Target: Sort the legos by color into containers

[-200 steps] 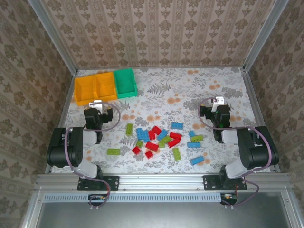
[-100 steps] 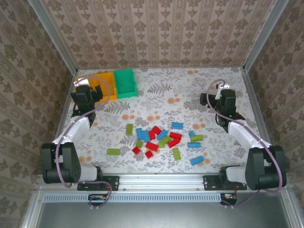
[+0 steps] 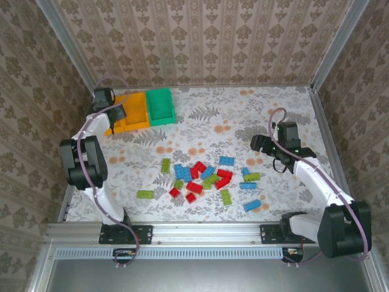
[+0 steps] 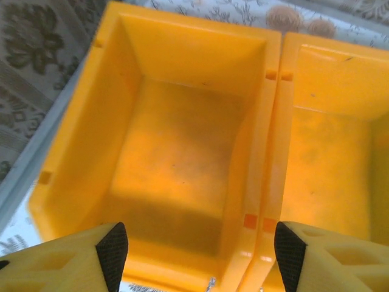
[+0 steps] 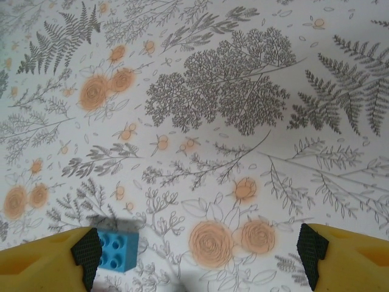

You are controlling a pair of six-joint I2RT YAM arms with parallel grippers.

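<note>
Red, light blue and lime green legos (image 3: 200, 176) lie scattered over the middle of the table. At the back left stand two orange-yellow bins (image 3: 137, 109) and a green bin (image 3: 160, 106) in a row. My left gripper (image 3: 113, 120) (image 4: 200, 255) hangs open over the leftmost orange-yellow bin (image 4: 182, 152), whose inside is bare; the neighbouring orange-yellow bin (image 4: 331, 152) shows to its right. My right gripper (image 3: 258, 144) (image 5: 198, 254) is open above the floral cloth, right of the pile. A light blue lego (image 5: 117, 249) lies just inside its left fingertip, nothing held.
A floral cloth (image 3: 200, 125) covers the table, with metal rails along its left (image 3: 85, 134), right (image 3: 322, 121) and front (image 3: 206, 231) edges and patterned walls behind. The left arm (image 3: 82, 161) stretches along the left rail. Bare cloth lies between the bins and the pile.
Both arms unfolded from their bases. The left gripper reached back-left to over the orange-yellow bins. The right gripper went up the right side, then swung left toward the pile.
</note>
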